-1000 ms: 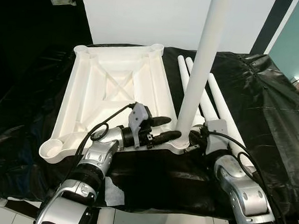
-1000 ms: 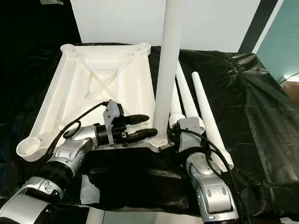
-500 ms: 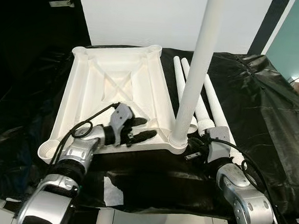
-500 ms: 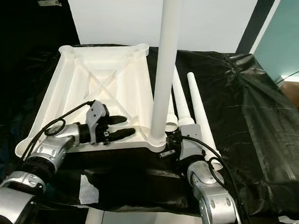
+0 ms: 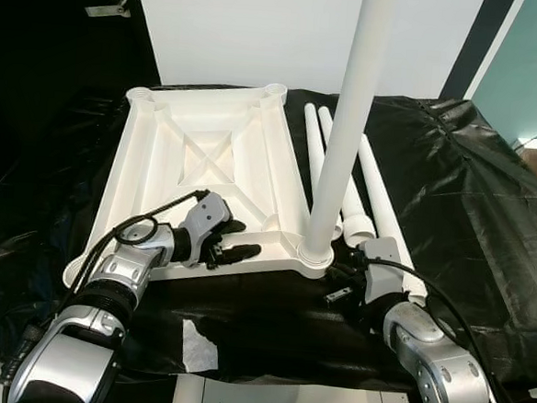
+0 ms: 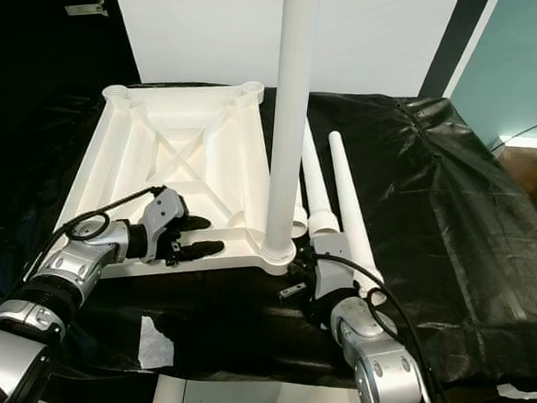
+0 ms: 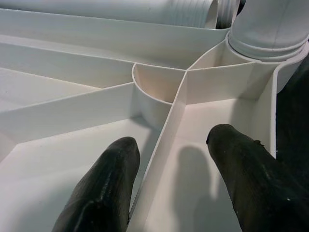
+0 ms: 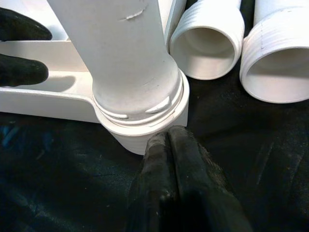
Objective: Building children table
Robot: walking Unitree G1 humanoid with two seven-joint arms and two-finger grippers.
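A white plastic child's tabletop (image 5: pixel 206 174) lies upside down, its ribbed underside facing up, on a bench covered with crinkled black plastic sheeting (image 5: pixel 472 188). Diagonal ribs cross in the middle of its underside, and a round socket sits at each corner. One long white plastic table leg (image 5: pixel 348 124) stands upright in the near right corner socket (image 8: pixel 145 123), rising out past the top of the head views. In the right wrist view a few threads show on the leg just above the socket's collar.

Three more white plastic legs (image 5: pixel 366 194) lie side by side on the sheeting just to the right of the tabletop, their threaded open ends (image 8: pixel 207 46) pointing towards the robot.

The left claw (image 5: pixel 232 239) rests over the near edge of the tabletop, to the left of the standing leg. Its two black fingers (image 7: pixel 104 186) are spread apart, straddling one of the raised ribs inside the tabletop and gripping nothing.

The right claw (image 8: pixel 170 140) hovers low over the black sheeting just in front of the corner socket. Its fingers are pressed together with nothing between them, and their tips sit just at, perhaps touching, the outer wall of the socket.

Behind the bench stands a white wall panel (image 5: pixel 262 26), with a dark area to the left and a teal wall (image 5: pixel 536 63) to the right.
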